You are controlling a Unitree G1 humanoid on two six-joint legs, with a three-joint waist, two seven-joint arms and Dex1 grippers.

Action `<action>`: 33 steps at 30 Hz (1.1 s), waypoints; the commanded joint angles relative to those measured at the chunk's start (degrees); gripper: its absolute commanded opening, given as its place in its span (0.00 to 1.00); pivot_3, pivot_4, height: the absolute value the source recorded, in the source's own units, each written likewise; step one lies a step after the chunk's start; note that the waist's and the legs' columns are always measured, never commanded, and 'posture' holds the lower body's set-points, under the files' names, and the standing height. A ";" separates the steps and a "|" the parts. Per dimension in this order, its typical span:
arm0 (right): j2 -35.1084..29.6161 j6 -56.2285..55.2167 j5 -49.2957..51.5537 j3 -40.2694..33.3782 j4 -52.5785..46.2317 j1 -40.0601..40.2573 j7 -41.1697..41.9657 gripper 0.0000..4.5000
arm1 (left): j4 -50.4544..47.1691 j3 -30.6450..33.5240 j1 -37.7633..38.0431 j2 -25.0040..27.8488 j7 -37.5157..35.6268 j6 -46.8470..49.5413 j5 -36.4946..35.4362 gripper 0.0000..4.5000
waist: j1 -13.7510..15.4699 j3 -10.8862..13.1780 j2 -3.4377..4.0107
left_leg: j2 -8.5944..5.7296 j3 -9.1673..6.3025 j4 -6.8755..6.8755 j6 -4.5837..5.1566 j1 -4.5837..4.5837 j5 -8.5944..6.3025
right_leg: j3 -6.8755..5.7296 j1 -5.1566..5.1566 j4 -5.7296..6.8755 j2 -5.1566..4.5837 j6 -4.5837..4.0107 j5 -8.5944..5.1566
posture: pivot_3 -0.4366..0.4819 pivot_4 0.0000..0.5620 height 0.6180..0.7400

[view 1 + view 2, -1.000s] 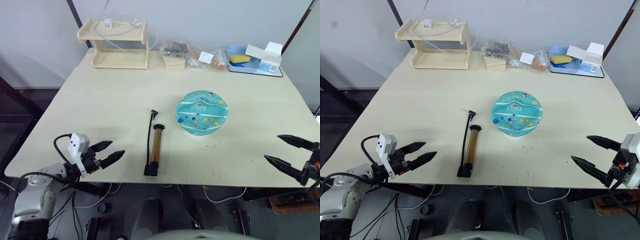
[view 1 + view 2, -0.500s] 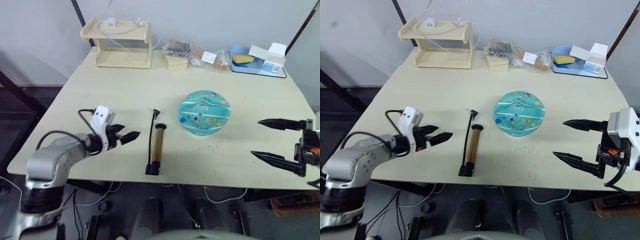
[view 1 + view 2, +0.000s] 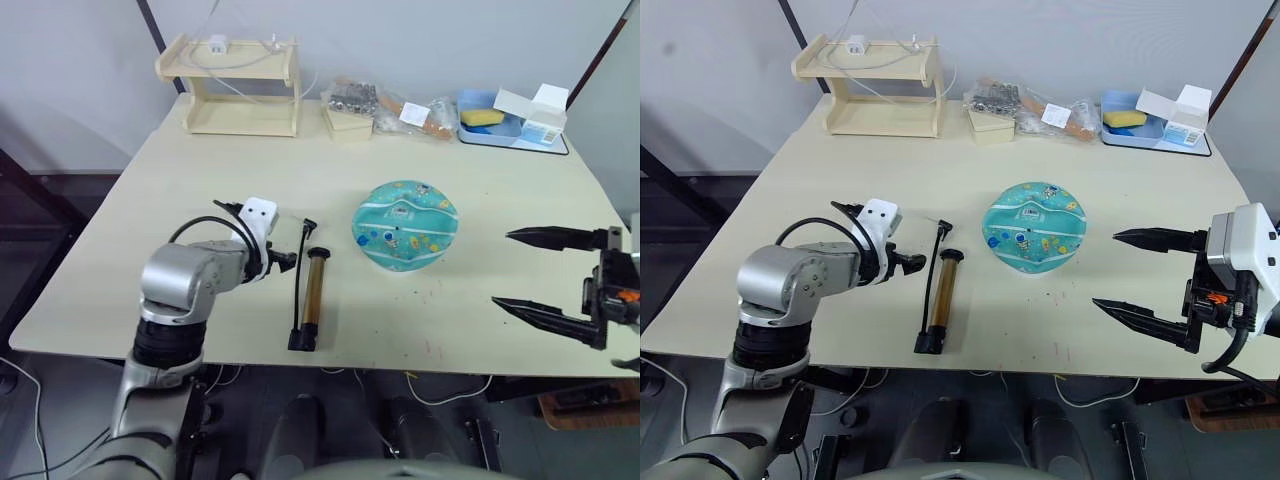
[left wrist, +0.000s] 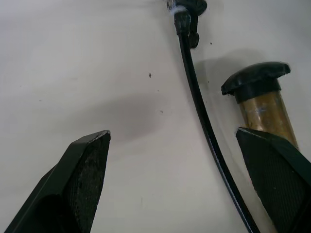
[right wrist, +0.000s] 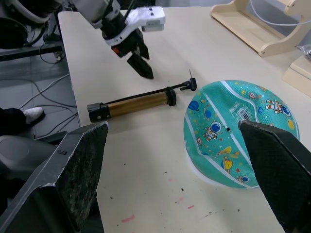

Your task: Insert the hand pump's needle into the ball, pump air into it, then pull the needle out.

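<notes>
The pump (image 3: pixel 311 298) lies near the table's (image 3: pixel 180 190) front edge, its long axis running front to back, handle toward the back and hose (image 3: pixel 301 262) curving back to the needle (image 3: pixel 305 222). The flattened ball (image 3: pixel 404 224) sits just to its right. The left pincer (image 3: pixel 902 262), released with jaws spread, hovers just left of the hose and is by far the nearer one. The right pincer (image 3: pixel 1138 273), also wide open, waits well apart, past the ball near the right edge.
</notes>
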 commanded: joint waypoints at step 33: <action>-1.06 0.94 -0.31 1.94 1.85 -3.90 1.06 1.00 | 29.94 3.04 -9.94 -19.59 8.86 -14.08 14.21 0.85 | 1.23 0.00 -0.01 | -0.17 0.07 0.04 0.00 -0.01 0.01 | -0.05 0.03 0.06 -0.06 -0.06 0.06 | 0.48 0.27 1.00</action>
